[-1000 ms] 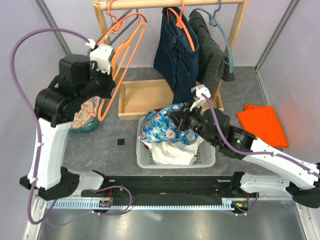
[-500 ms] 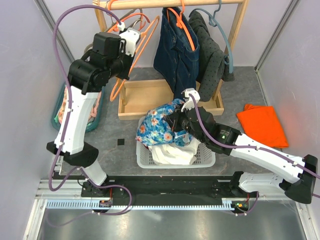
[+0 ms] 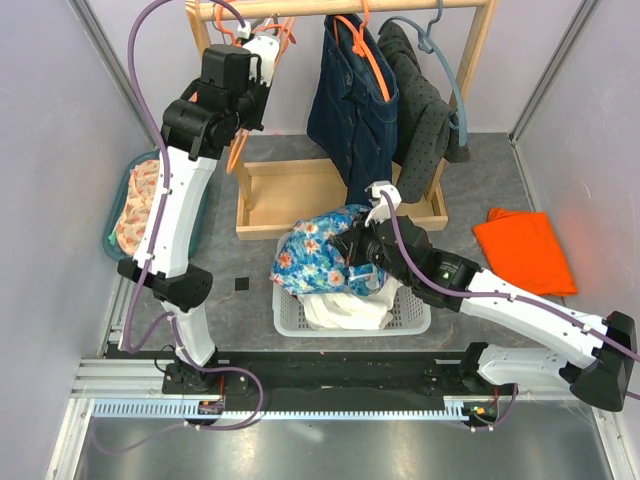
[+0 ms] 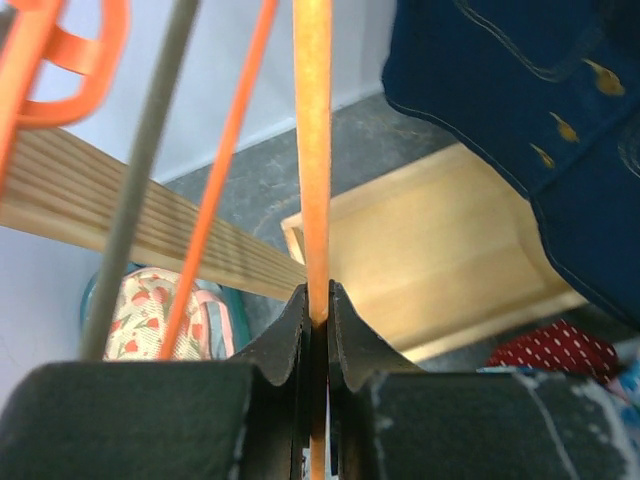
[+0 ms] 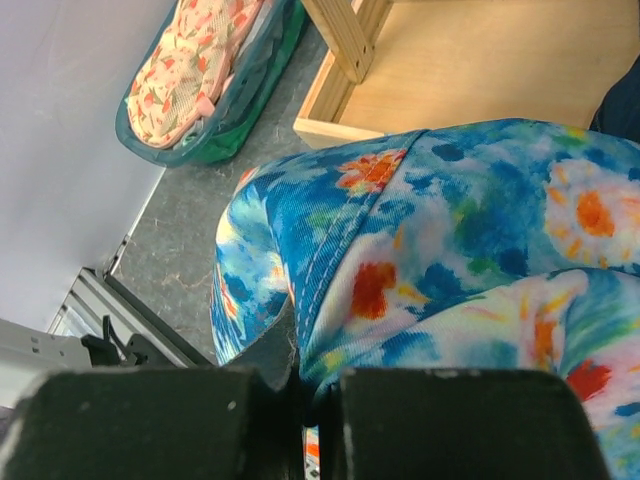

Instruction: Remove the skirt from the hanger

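Far below and to the left of the left jaws sits a teal basket (image 3: pixel 109 235) with a strawberry-print garment in it. The left gripper (image 4: pixel 317 300) is raised to the rail (image 3: pixel 310 8), its jaws pinched nearly together on the bare bar of an orange hanger (image 4: pixel 312 150), with a thin grey rod and another orange bar just left of them. To the right of those jaws hang a denim piece (image 3: pixel 340 110) on an orange hanger and a dark grey garment (image 3: pixel 425 110) on a blue-grey one. Lower and further right, the right gripper (image 5: pixel 316 385) has its jaws closed tight on a fold of the floral skirt (image 3: pixel 315 255), which bunches ahead of and beneath them over a white basket (image 3: pixel 415 320). Well to the right of these jaws lies an orange cloth (image 3: pixel 525 250). The skirt looks already off its hanger, so the step in hand seems to be putting things away: the next move likely calls for hooking the bare hanger onto the rail and lowering the skirt into the white basket before letting go. Count: 1 skirt, 2 baskets, 2 garments on the rail, 1 orange cloth and at least 4 hangers.
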Robot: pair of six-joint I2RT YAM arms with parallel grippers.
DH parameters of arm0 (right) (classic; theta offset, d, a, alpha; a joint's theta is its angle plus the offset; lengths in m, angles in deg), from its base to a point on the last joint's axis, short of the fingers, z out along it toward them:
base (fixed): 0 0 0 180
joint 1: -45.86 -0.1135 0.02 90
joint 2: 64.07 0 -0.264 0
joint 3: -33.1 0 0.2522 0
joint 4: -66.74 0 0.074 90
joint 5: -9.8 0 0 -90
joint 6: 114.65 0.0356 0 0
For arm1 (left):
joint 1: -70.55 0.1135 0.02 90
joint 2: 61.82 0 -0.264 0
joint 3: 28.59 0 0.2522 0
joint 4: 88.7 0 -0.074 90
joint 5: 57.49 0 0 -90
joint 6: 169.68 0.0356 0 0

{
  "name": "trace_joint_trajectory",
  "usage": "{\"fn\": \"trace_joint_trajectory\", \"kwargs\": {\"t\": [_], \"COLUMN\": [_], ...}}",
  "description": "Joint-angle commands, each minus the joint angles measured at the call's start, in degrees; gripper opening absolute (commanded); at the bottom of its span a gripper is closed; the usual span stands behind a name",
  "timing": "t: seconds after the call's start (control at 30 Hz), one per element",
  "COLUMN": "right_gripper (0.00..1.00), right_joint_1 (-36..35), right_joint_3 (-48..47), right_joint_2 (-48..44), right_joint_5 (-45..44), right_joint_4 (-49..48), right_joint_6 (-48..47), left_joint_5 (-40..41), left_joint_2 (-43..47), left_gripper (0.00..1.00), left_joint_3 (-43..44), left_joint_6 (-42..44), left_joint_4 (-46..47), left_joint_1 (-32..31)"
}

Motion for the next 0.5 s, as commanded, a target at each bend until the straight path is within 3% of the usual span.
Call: {"fn": "trace_joint_trajectory", "kwargs": {"t": [0.0, 0.47], "right_gripper": [0.0, 0.0], "right_joint_1": [0.2, 0.2], "right_joint_3": [2.0, 8.9], "right_joint_2": [-1.5, -2.8], "right_joint_5": [2.1, 7.4], "right_joint_4": [-4.1, -9.0], "right_joint_6": [2.0, 5.7], "left_joint_5": [1.6, 3.3], "left_joint_2": [-1.1, -6.9], "left_gripper": [0.02, 0.02], "left_joint_3": [3.1, 6.6], "left_joint_6": [1.6, 1.8], "left_joint_4": [7.0, 13.5], "left_joint_1": [1.1, 2.0]}}
